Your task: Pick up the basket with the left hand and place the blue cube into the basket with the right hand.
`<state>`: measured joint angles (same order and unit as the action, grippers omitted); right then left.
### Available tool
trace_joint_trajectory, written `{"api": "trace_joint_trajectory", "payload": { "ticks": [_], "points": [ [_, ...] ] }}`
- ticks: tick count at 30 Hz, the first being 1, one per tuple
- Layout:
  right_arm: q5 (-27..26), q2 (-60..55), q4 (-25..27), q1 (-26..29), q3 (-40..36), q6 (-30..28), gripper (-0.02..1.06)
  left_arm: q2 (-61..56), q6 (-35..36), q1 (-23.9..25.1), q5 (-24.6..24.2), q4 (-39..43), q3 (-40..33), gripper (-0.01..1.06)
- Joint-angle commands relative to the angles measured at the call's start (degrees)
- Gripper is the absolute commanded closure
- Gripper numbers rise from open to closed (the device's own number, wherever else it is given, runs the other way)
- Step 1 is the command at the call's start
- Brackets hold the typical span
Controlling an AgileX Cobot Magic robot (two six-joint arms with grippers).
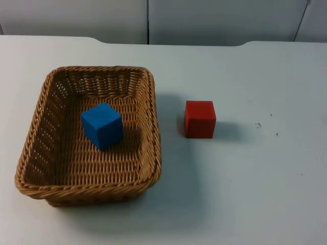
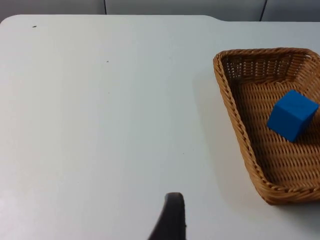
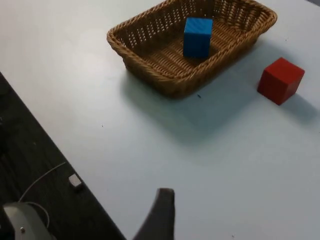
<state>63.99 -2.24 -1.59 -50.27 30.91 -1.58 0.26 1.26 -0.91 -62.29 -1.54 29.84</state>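
A woven wicker basket (image 1: 154, 127) rests on the white table at the left. The blue cube (image 1: 102, 126) lies inside it, on the basket floor near the middle, tilted a little. My left gripper (image 2: 172, 220) hovers over bare table, apart from the basket (image 2: 235, 107) and the blue cube (image 2: 292, 115). My right gripper (image 3: 160, 215) hangs high near the table's edge, far from the basket (image 3: 145, 72) and the blue cube (image 3: 197, 36). Neither gripper touches or holds anything.
A red cube (image 1: 200, 119) stands on the table just right of the basket, also seen as the red cube (image 3: 280, 80). The grey partition wall (image 1: 153, 20) closes the far side. Dark floor (image 3: 30, 165) lies beyond the table's edge.
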Motion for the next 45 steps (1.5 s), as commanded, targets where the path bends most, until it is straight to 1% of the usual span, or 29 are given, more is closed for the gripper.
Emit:
{"api": "trace_joint_trajectory", "payload": {
  "ticks": [1,5,11,13,14,15,17,18,19,20,22,23,24,25,26,45],
  "points": [
    [0.4,1.8,-0.5,-0.2,-0.2,0.1,0.25,-0.3,0.5,-0.4,0.6,-0.1,-0.5,0.31],
    [0.4,2.2,-1.3,-0.2,-0.2,0.1,0.25,-0.3,0.5,-0.4,0.6,-0.1,-0.5,0.31],
    [0.4,2.2,-1.2,-0.2,-0.2,0.2,0.25,-0.3,0.5,-0.4,0.6,-0.1,-0.5,0.31],
    [-1.3,2.2,-1.3,-0.2,-1.2,0.1,0.25,-0.3,0.2,-0.4,0.6,-0.1,-0.5,0.29],
    [-1.3,2.2,-1.3,-0.2,-1.2,0.1,0.25,-0.3,0.2,-0.4,0.6,-0.1,-0.5,0.29],
    [-2.3,2.2,-1.5,-0.2,-2.0,0.1,0.25,-0.3,0.2,-0.4,0.6,-0.1,-0.5,0.25],
    [-2.3,2.2,-1.7,-0.2,-1.9,0.1,0.25,-0.3,0.2,-0.4,0.6,-0.2,-0.5,0.16],
    [-2.3,2.2,-1.7,-0.2,-1.9,0.1,0.25,-0.3,0.2,-0.4,0.6,-0.2,-0.5,0.16],
    [-2.3,2.2,-1.7,-0.2,-1.9,0.1,0.25,-0.3,0.2,-0.4,0.6,-0.2,-0.5,0.1],
    [-2.3,2.2,-1.7,-0.2,-1.9,0.1,0.23,-0.3,0.2,-0.4,0.6,-0.2,-0.5,0.05],
    [-2.3,2.2,-1.7,-0.2,-1.9,0.1,0.16,-0.3,0.2,-0.4,0.6,-0.2,-0.5,0.0],
    [-2.3,2.2,-1.7,-0.2,-1.9,0.1,0.16,-0.3,0.2,-0.4,0.6,-0.2,-0.5,0.0],
    [-2.3,2.2,-1.7,-0.2,-1.9,0.1,0.11,-0.3,0.2,-0.4,0.6,-0.2,-0.5,0.0],
    [-2.3,2.2,-1.7,-0.2,-1.9,0.1,0.02,-0.3,0.2,-0.4,0.6,-0.2,-0.5,0.0],
    [-2.3,2.2,-1.7,-0.2,-1.9,0.1,0.0,-0.3,0.2,-0.4,0.6,-0.2,-0.5,0.0],
    [-2.3,2.2,-1.7,-0.2,-1.8,0.1,0.0,-0.3,0.2,-0.4,0.6,-0.2,-0.5,0.0]
  ]
}}
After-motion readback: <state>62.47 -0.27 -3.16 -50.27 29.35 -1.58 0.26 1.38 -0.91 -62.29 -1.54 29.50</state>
